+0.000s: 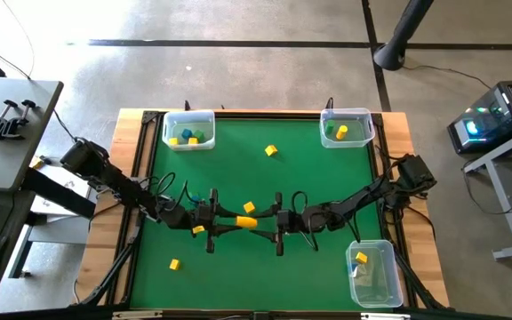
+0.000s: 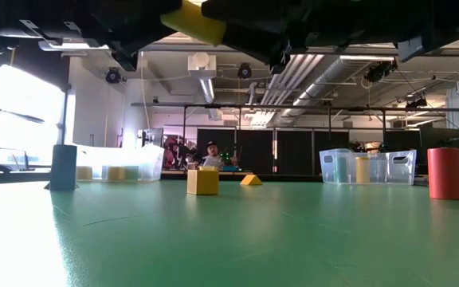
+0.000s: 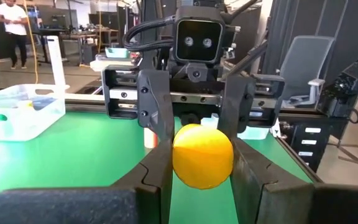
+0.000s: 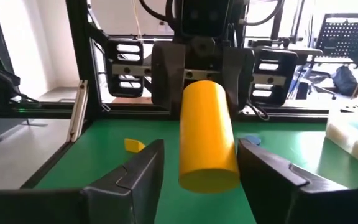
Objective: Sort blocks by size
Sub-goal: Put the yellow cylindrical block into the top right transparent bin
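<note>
A yellow cylinder block [image 1: 247,222] hangs level above the middle of the green table, between my two grippers, which face each other. My left gripper [image 1: 233,221] comes from the table's left and is shut on the cylinder's left end. My right gripper [image 4: 201,158] comes from the right and is open. Its fingers stand on either side of the cylinder's right end [image 4: 208,171], with a gap showing beside it. Loose yellow blocks [image 1: 271,151] [image 1: 249,206] [image 1: 174,264] rest flat on the table. My left gripper pinches the cylinder's curved sides [image 3: 179,158] between its two fingers, at the cylinder's left end. The fingers come level from the table's left and lie along the cylinder. It is lifted clear of the table and lies level, its free end toward my right gripper.
Clear bins stand at the far left [image 1: 189,131], the far right [image 1: 346,129] and the near right [image 1: 372,271], each with a few blocks. The low view shows a yellow cube [image 2: 202,180], a yellow wedge [image 2: 251,180], a red cylinder [image 2: 444,173] and a dark block [image 2: 63,167].
</note>
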You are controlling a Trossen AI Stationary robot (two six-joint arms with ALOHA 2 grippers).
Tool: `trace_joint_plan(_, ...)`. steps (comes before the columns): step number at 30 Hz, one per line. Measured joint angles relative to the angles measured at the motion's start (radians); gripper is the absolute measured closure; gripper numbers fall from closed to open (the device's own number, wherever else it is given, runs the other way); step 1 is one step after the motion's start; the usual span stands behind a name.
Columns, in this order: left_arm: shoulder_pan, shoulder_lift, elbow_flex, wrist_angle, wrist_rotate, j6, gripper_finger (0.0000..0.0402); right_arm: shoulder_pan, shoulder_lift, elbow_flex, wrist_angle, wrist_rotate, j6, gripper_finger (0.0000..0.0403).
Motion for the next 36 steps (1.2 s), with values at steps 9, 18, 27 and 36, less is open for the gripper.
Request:
trace_joint_plan(9,0.0,0.0,0.0,0.016,0.005,-0.002,0.0312,0.0,0.0,-0.001,-0.012,-0.022,-0.009,0.0196)
trace_joint_plan(18,-0.008,0.0,0.0,0.037,0.004,0.006,0.0312,0.005,0.0,-0.002,0.012,-0.017,-0.052,0.0196)
trace_joint_plan(27,-0.014,-0.002,0.002,0.068,0.002,0.02,0.0312,0.005,0.0,-0.004,0.088,-0.015,-0.062,0.0197)
trace_joint_plan(36,-0.014,-0.002,0.003,0.102,0.012,0.027,0.0312,-0.005,0.001,-0.004,0.13,-0.015,-0.067,0.0247)
